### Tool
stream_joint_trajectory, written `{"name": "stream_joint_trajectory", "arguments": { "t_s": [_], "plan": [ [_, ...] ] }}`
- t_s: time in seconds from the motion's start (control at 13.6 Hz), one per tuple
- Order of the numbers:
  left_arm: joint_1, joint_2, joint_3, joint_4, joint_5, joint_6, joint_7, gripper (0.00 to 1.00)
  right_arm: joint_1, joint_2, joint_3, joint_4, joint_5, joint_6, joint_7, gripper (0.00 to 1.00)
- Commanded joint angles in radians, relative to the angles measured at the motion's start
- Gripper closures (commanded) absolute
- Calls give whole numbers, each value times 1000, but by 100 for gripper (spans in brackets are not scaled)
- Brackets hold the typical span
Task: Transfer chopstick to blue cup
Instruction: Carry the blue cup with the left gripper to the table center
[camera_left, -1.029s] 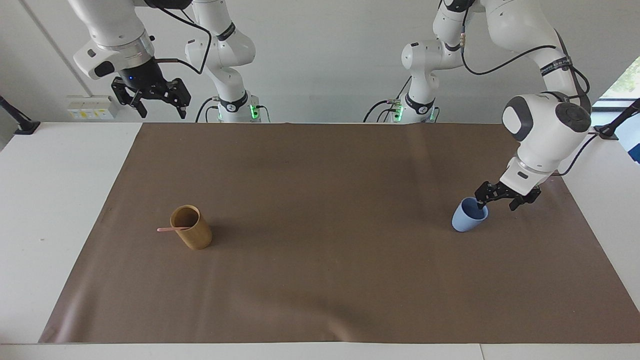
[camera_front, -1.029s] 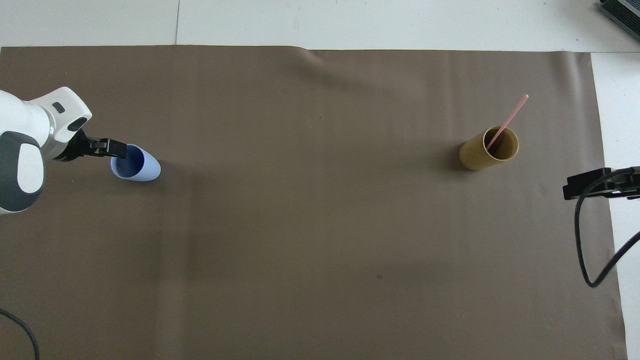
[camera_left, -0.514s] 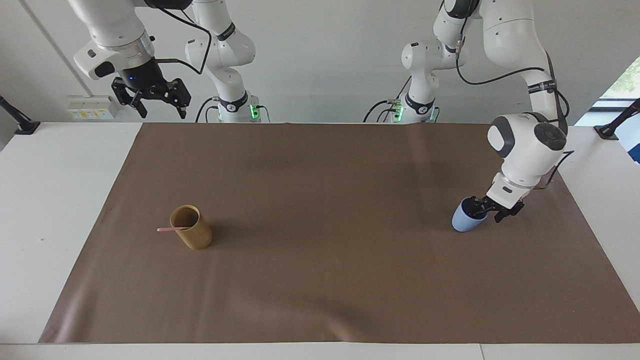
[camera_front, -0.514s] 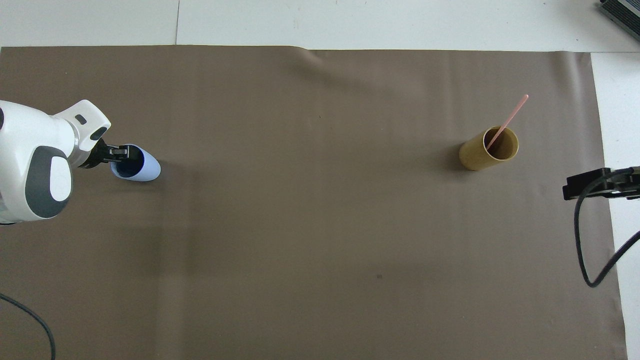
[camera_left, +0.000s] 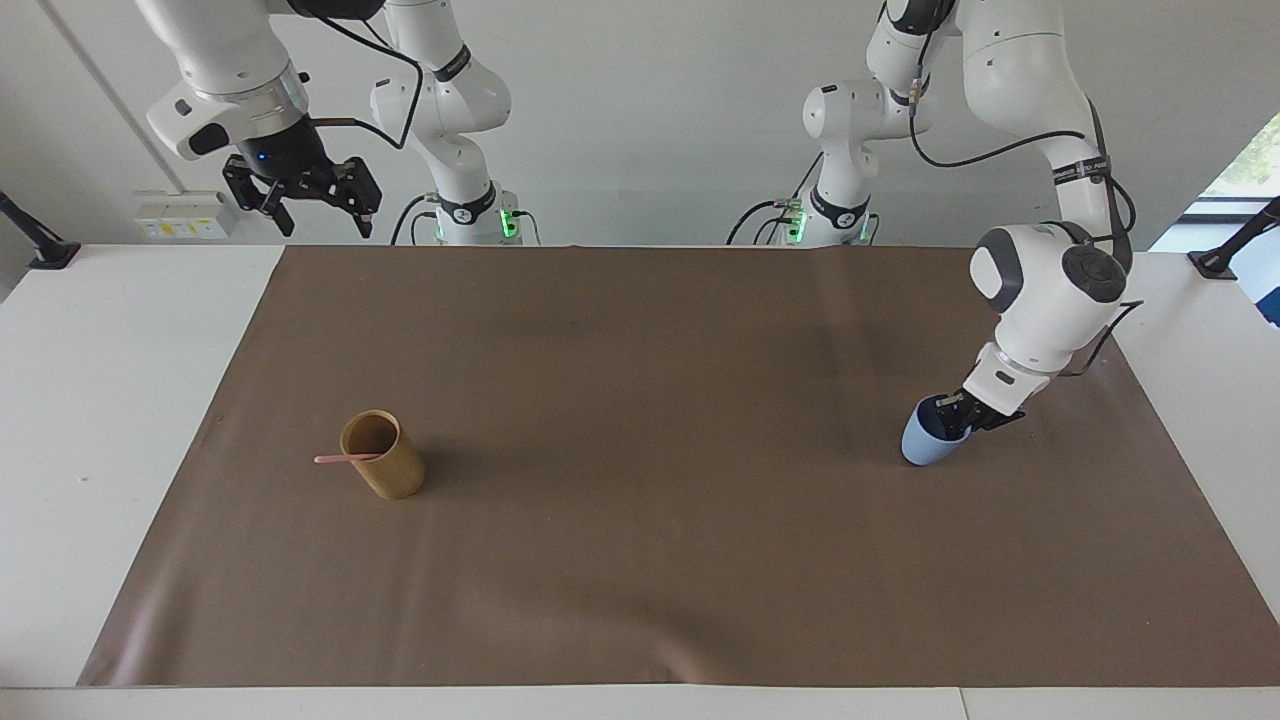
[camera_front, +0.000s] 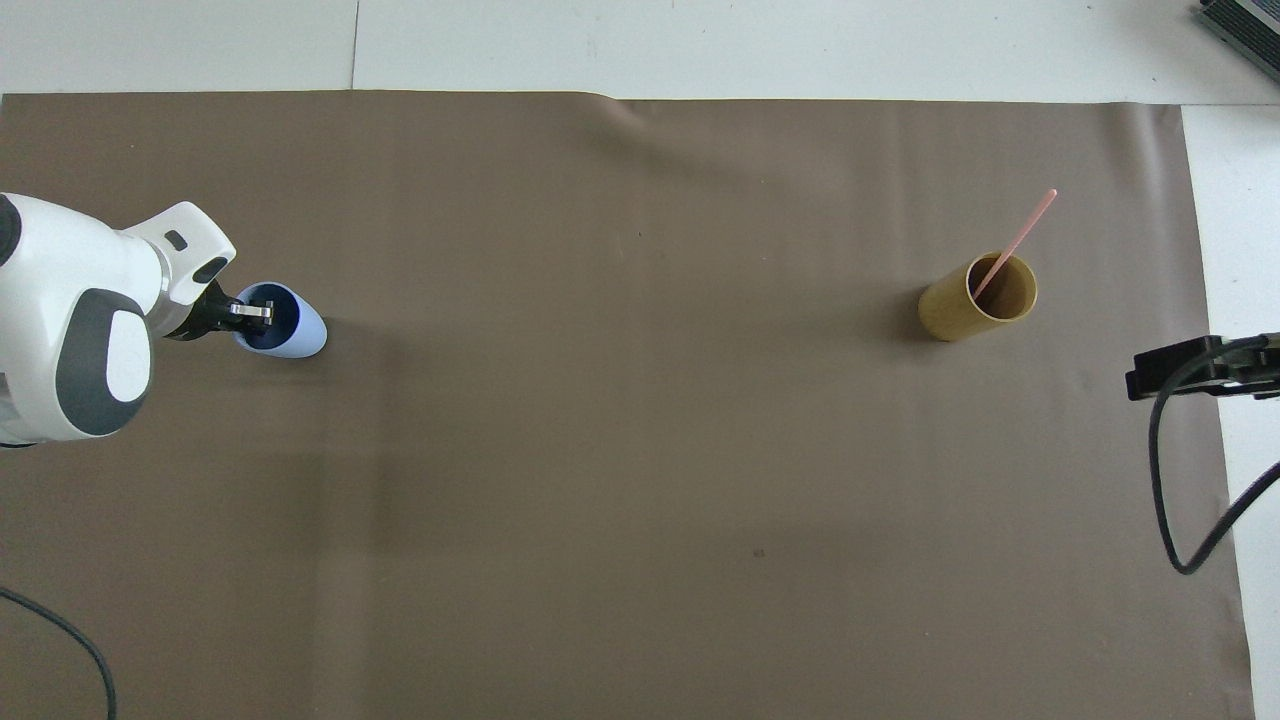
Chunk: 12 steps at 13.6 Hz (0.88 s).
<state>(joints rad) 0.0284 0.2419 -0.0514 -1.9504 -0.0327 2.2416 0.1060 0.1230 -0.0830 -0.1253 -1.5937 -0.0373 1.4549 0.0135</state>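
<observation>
L gripper (camera_left: 950, 418) clamped on blue cup (camera_left: 925, 443) rim
R gripper (camera_left: 303, 196) waits raised w/ fingers apart; chopstick (camera_left: 345, 458) leans in tan cup (camera_left: 385, 458)

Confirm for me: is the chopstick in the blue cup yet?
No, the chopstick stands in the tan cup, while the blue cup holds none.

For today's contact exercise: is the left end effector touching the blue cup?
Touching. In the overhead view the left end effector is shut on the rim of the blue cup, one finger inside it; the facing view agrees.
</observation>
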Motion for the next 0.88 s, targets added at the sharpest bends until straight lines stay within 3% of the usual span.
{"name": "stream_joint_trajectory", "arguments": {
  "t_s": [0.0, 0.15, 0.59, 0.81],
  "plan": [
    [-67, -19, 8, 5, -1, -20, 9, 100, -13, -20, 3, -22, 25, -4, -1, 0],
    [-137, -21, 7, 1, -3, -17, -18, 100, -13, -20, 3, -22, 25, -4, -1, 0],
    [-431, -26, 8, -1, -1, -1, -437, 100, -13, -20, 3, -23, 24, -4, -1, 0],
    [-531, -29, 5, -1, -3, 33, -581, 100, -14, -20, 3, -23, 25, -4, -1, 0]
  ]
}}
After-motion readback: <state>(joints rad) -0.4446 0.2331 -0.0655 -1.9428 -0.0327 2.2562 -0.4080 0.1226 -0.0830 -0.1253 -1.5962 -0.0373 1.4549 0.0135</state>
